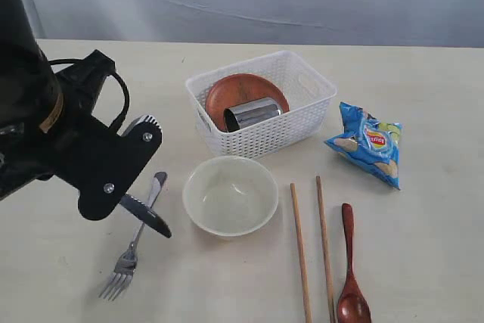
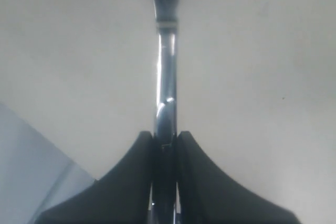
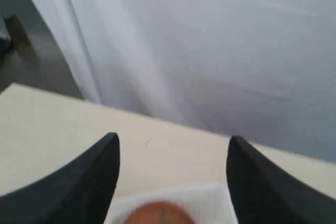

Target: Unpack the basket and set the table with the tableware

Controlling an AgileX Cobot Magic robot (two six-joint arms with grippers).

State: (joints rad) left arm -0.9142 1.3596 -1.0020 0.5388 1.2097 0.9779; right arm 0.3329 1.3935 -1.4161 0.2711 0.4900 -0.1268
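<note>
reddish plate [image 1: 243, 88] and steel cup [image 1: 254, 113] in basket [image 1: 266, 140]

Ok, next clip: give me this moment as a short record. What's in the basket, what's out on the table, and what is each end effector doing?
in basket: reddish-brown round plate and steel cup on its side, inside the white lattice plastic basket
on table: cream bowl, two wooden chopsticks, dark wooden spoon, steel fork, all on the pale beige tabletop
not tableware: blue crinkly chips bag, right of basket
left end effector: shut on steel knife, near the fork
right end effector: open, empty, high up, short of basket
to unpack: plate, cup
</note>
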